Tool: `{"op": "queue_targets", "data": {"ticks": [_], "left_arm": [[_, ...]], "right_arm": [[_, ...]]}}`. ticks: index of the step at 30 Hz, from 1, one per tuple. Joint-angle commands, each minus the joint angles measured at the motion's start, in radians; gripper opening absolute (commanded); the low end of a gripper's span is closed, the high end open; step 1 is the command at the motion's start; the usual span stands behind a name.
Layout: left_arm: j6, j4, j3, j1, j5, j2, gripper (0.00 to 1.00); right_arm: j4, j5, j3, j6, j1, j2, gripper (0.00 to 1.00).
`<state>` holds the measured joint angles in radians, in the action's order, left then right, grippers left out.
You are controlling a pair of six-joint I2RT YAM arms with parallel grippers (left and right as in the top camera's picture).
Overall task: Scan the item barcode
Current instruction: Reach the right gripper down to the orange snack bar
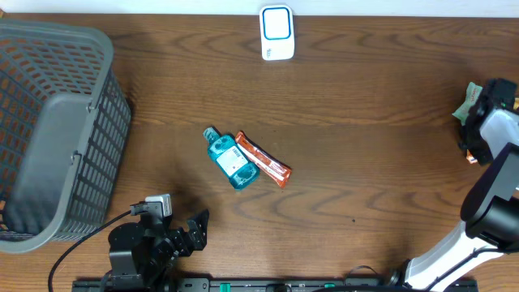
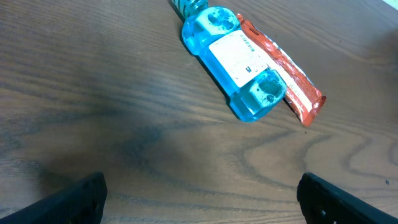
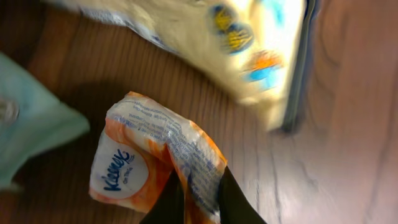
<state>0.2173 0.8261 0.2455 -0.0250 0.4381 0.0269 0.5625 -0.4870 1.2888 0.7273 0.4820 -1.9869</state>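
Two items mid-table, blue bottle (image 1: 228,158) touching orange packet (image 1: 264,160); left claw (image 2: 202,198) released, right claw (image 3: 198,202) grasping Kleenex pack (image 3: 134,155)

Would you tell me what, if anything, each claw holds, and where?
The right claw pinches the Kleenex pack by its lower corner; the left claw holds nothing.

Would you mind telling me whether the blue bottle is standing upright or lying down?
Lying down: the blue bottle rests flat on the table, label up, beside the orange packet.
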Motion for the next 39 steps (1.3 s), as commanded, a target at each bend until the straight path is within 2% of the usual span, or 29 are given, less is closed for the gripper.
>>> {"op": "queue_targets", "data": {"ticks": [1,4,5,6,8,9,10,12,13,14,18,21,25,27,28,29,33,35,39], "left_arm": [[0.006,0.011,0.004,-0.002,-0.006,-0.003,0.98],[0.006,0.011,0.004,-0.002,-0.006,-0.003,0.98],[0.006,0.011,0.004,-0.002,-0.006,-0.003,0.98],[0.006,0.011,0.004,-0.002,-0.006,-0.003,0.98],[0.006,0.011,0.004,-0.002,-0.006,-0.003,0.98],[0.006,0.011,0.004,-0.002,-0.006,-0.003,0.98],[0.006,0.011,0.004,-0.002,-0.006,-0.003,0.98],[0.006,0.011,0.004,-0.002,-0.006,-0.003,0.98],[0.006,0.011,0.004,-0.002,-0.006,-0.003,0.98],[0.006,0.011,0.004,-0.002,-0.006,-0.003,0.98],[0.006,0.011,0.004,-0.002,-0.006,-0.003,0.98],[0.006,0.011,0.004,-0.002,-0.006,-0.003,0.98],[0.006,0.011,0.004,-0.002,-0.006,-0.003,0.98],[0.006,0.011,0.004,-0.002,-0.006,-0.003,0.98],[0.006,0.011,0.004,-0.002,-0.006,-0.003,0.98],[0.006,0.011,0.004,-0.002,-0.006,-0.003,0.98],[0.006,0.011,0.004,-0.002,-0.006,-0.003,0.98],[0.006,0.011,0.004,-0.002,-0.006,-0.003,0.98],[0.006,0.011,0.004,-0.002,-0.006,-0.003,0.98]], "right_arm": [[-0.056,0.022,-0.002,-0.045,0.045,0.005,0.1],[-0.045,0.023,0.05,-0.087,0.079,0.006,0.11],[-0.034,0.026,0.071,-0.093,0.088,0.007,0.15],[-0.016,0.032,0.096,-0.097,0.096,0.008,0.24],[0.038,0.068,0.162,-0.097,0.104,0.016,0.54],[0.075,0.127,0.207,-0.097,0.104,0.026,0.86],[0.104,0.196,0.243,-0.097,0.103,0.035,0.99],[0.15,0.343,0.295,-0.097,0.101,0.053,0.99],[0.182,0.458,0.326,-0.097,0.1,0.067,0.99],[0.232,0.674,0.363,-0.097,0.098,0.089,0.99],[0.25,1.102,0.37,-0.097,0.059,0.124,0.99],[0.292,1.24,0.364,-0.096,-0.009,0.123,0.99],[0.362,1.289,0.343,-0.138,-0.146,0.123,0.99],[0.332,1.333,0.338,-0.319,-0.246,0.122,0.99],[0.299,1.324,0.338,-0.515,-0.338,0.122,0.99],[0.293,1.319,0.338,-0.648,-0.394,0.122,0.99],[0.341,1.239,0.337,-1.038,-0.6,0.122,0.99],[0.362,1.177,0.337,-1.182,-0.694,0.117,0.99],[0.349,1.151,0.336,-1.232,-0.827,0.081,0.99]]}}
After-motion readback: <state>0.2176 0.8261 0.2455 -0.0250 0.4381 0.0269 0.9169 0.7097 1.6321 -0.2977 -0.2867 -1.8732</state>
